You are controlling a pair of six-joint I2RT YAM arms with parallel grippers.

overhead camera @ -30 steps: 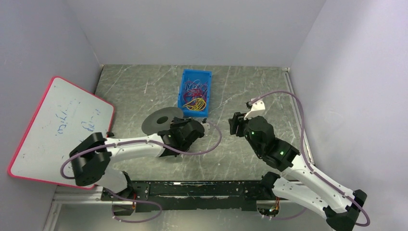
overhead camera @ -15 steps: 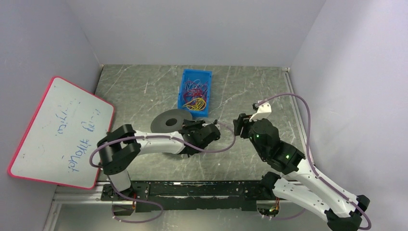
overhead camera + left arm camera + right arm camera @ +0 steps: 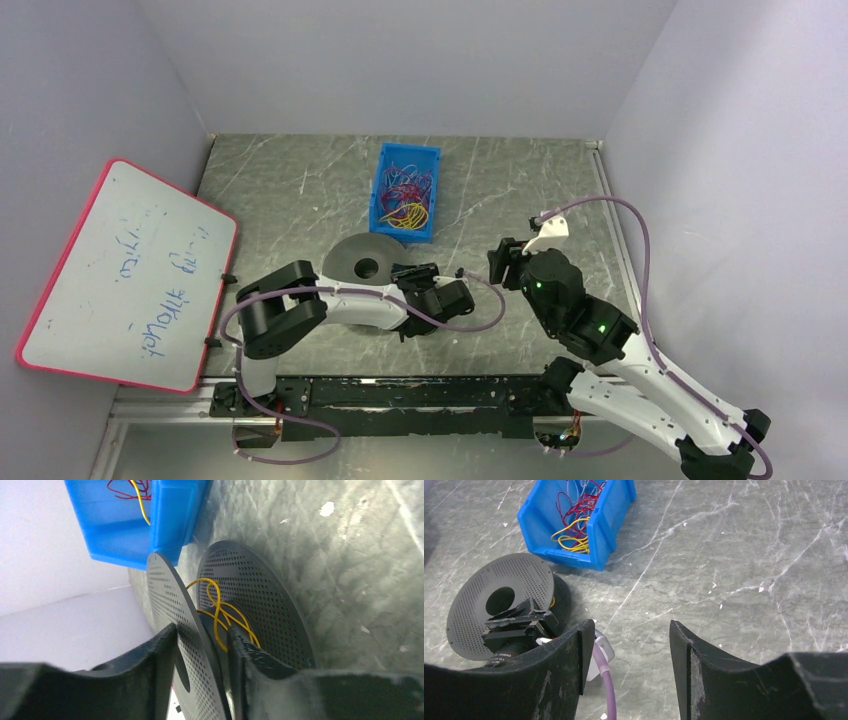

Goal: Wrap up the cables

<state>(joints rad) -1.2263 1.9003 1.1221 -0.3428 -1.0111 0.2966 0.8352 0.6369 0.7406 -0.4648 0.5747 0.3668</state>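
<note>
A grey perforated spool (image 3: 358, 260) lies tilted on the table, in front of the blue bin (image 3: 405, 192) of loose cables (image 3: 406, 200). My left gripper (image 3: 402, 274) is opening around one flange of the spool (image 3: 172, 610). In the left wrist view the flange sits between the fingers, and a yellow cable (image 3: 220, 615) is looped round the hub between the two discs. My right gripper (image 3: 506, 264) is open and empty, to the right of the spool; it looks down on the spool (image 3: 499, 605) and the bin (image 3: 579, 520) through its fingers (image 3: 629, 650).
A red-framed whiteboard (image 3: 120, 270) leans at the left wall. Lilac hoses (image 3: 470, 320) loop off both arms, one close to my right gripper's left finger (image 3: 606, 680). Walls close in on the left, back and right.
My left arm has carried the spool to the right and nearer the middle, its wrist turning. My right gripper has drifted slightly right and stays open.
</note>
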